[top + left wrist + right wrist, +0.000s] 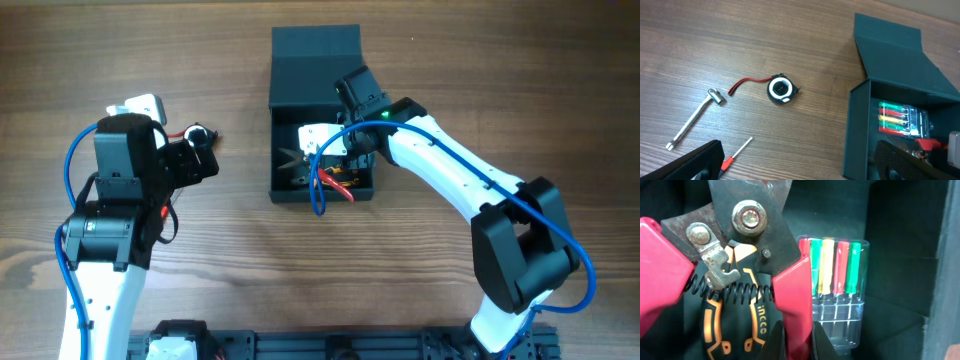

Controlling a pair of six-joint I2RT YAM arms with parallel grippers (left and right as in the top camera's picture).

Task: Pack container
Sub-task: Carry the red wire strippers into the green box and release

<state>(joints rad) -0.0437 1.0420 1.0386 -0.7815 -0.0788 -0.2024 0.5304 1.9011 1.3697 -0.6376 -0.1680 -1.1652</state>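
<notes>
Left claw: the left claw is seen spread wide at the bottom of its wrist view, one dark finger at each side, with nothing held between them.
Loose tools: on the wood-grain counter, a silver rod tool with a knobbed head is laid at a slant. A small red-handled screwdriver is placed near it, by the left finger. Further right, a black tape measure with a red strap is seen lying flat, well apart from the box.
Container: the dark teal-grey container is set near the middle of the counter, towards the far edge. Its flap lid is thrown back and the inside is left open to view.
Contents: a clear screwdriver set with red, green and yellow handles is packed against one wall. A black-and-orange tool is seen lying on the box floor beside it.
Snips: rusty snips with red handles and a coiled spring are held inside the box, over the black-and-orange tool and just beside the screwdriver set.
Right claw: the right claw is reached down into the container, and its two fingers are closed tightly on one red handle of the snips.
</notes>
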